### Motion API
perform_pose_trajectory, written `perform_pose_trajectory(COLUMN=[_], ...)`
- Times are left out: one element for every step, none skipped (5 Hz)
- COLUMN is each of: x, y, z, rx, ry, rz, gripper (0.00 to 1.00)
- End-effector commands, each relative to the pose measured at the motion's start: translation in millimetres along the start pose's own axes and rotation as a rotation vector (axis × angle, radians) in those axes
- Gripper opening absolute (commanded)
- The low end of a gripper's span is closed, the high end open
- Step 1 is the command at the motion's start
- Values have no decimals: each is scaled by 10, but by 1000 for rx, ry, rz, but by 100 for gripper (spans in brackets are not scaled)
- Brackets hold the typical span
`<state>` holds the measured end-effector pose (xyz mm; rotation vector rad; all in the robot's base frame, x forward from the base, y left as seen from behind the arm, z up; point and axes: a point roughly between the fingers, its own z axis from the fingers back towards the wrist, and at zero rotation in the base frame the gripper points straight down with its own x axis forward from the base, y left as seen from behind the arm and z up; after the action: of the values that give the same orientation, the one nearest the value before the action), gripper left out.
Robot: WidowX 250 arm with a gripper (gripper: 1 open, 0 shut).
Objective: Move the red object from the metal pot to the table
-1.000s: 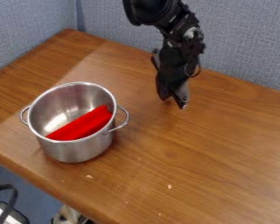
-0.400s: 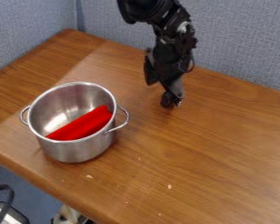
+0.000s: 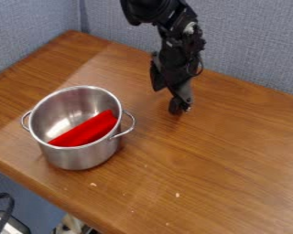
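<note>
- Brown wood makes up the table (image 3: 222, 155), its grain running across the top and its rounded edge showing at the lower left; a grey-blue wall panel (image 3: 39, 23) stands behind it, and dark cables (image 3: 5, 218) lie on the floor below the front edge.
- Above the far right part of the table hangs the black gripper (image 3: 168, 96), pointing steeply down, with its fingers (image 3: 179, 103) spread wide apart.
- Nothing sits between the fingers; they hold no object.
- One fingertip is just above the wood or touching it; which of the two cannot be told from this angle.
- The black arm (image 3: 161, 16) rises from the gripper toward the top of the view and leaves the picture there.
- Bare tabletop lies between the gripper and the pot, so the two are well apart.
- The metal pot (image 3: 58, 151) stands upright on the near left part of the table, round and shiny with straight sides.
- A small loop handle (image 3: 128, 122) juts from the rim on the side facing the gripper; another shows faintly at the opposite rim.
- The red object (image 3: 85, 132) is inside the pot, a flat bright red piece lying slantwise across the bottom and leaning toward the wall nearest the viewer.
- The red piece is narrower than the pot's mouth, and grey metal floor shows beside it.
</note>
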<state>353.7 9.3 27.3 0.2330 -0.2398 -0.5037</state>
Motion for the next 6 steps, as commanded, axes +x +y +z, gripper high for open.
perform_pose_trajectory(x=[-26, -52, -80, -109, -142, -175], y=[44, 40, 36, 29, 18, 5], z=[89, 95, 97, 97, 93, 92], rx=[-1, -11, -22, -34, -48, -63], ry=[-10, -5, 1, 8, 16, 24], rz=[24, 33, 41, 49, 58, 68], gripper=[100, 100, 100, 100, 100, 100])
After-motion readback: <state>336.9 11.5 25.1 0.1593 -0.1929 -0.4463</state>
